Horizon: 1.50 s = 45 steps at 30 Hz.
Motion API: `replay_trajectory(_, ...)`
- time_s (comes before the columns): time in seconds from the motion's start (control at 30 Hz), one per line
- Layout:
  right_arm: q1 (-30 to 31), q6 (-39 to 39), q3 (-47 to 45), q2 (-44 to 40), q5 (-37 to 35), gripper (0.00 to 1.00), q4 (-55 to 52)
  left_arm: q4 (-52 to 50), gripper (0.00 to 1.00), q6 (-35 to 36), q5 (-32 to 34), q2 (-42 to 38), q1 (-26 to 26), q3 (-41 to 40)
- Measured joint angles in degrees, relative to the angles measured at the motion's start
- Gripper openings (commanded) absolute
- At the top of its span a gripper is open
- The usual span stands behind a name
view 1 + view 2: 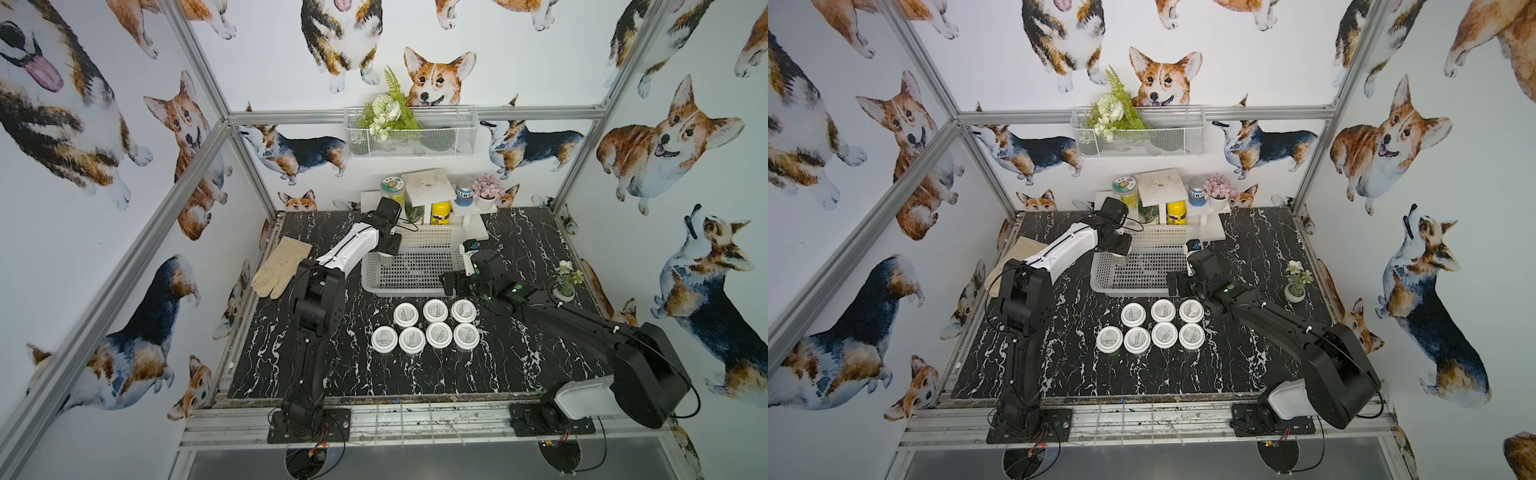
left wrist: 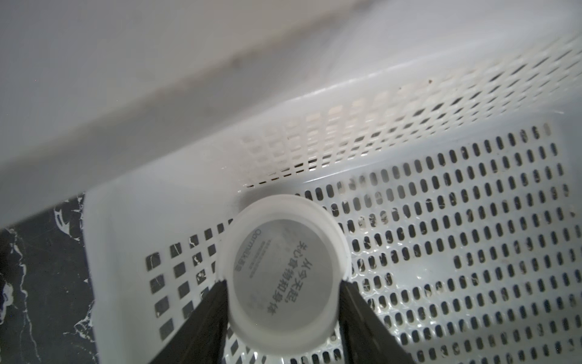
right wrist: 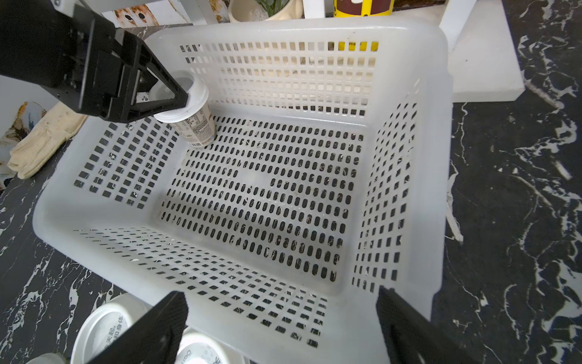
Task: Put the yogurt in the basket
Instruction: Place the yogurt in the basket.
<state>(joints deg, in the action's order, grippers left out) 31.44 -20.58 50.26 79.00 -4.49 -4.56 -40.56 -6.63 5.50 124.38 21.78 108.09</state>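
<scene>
The left arm reached forward and down over the basket's left rim, and the left hand stood inside the far left corner, its black fingers clamped on the lid edge of one yogurt cup. That cup sat low against the corner walls, lid up and a little tilted; its foot seemed to meet the slotted base, though the right wrist view did not settle this. It was the only thing in the basket, and the rest of the base showed bare through to the dark worktop. The right arm lay low across the worktop toward the basket's near right corner, where the right hand hung with its jaws spread wide and gripping nothing, one finger outside the near wall, one by the corner. The seven other cups stood upright in two close rows just before the basket's near wall. A tan glove lay off the basket's left side, and a white shelf stand crowded its far rim.
</scene>
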Motion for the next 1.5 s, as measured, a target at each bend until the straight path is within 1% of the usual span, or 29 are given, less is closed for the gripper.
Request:
replay_trajectory(0.37, 0.0, 0.04, 0.09, 0.22, 0.17, 1.0, -0.09, 4.83, 0.58, -0.55, -0.72, -1.62, -0.17, -4.07)
replay_trajectory(0.57, 0.0, 0.13, 0.09, 0.22, 0.2, 1.0, -0.09, 6.51, 0.59, -1.53, 0.46, -3.72, -0.37, -7.52)
replay_trajectory(0.77, 0.0, 0.15, 0.09, 0.22, 0.2, 1.0, -0.09, 6.56, 0.6, -1.73, 1.81, -4.22, -0.63, -8.02)
replay_trajectory(0.97, 0.0, 0.15, 0.09, 0.22, 0.2, 1.0, -0.09, 7.54, 0.66, -2.12, 1.99, -4.57, -0.63, -9.11)
replay_trajectory(1.17, 0.0, 0.17, 0.11, 0.24, 0.2, 1.0, -0.09, 7.63, 0.79, -2.27, 1.99, -5.55, -0.59, -9.84)
replay_trajectory(1.23, 0.0, 0.17, 0.11, 0.24, 0.2, 1.0, -0.09, 7.69, 0.81, -2.34, 1.97, -6.34, -0.37, -9.94)
replay_trajectory(1.33, 0.0, 0.17, 0.11, 0.26, 0.2, 1.0, -0.09, 8.94, 0.85, -2.32, 2.16, -9.14, 0.55, -11.5)
replay_trajectory(1.5, 0.0, 0.17, 0.13, 0.26, 0.2, 0.99, -0.09, 12.74, 0.88, -2.36, 1.97, -16.41, 2.51, -16.31)
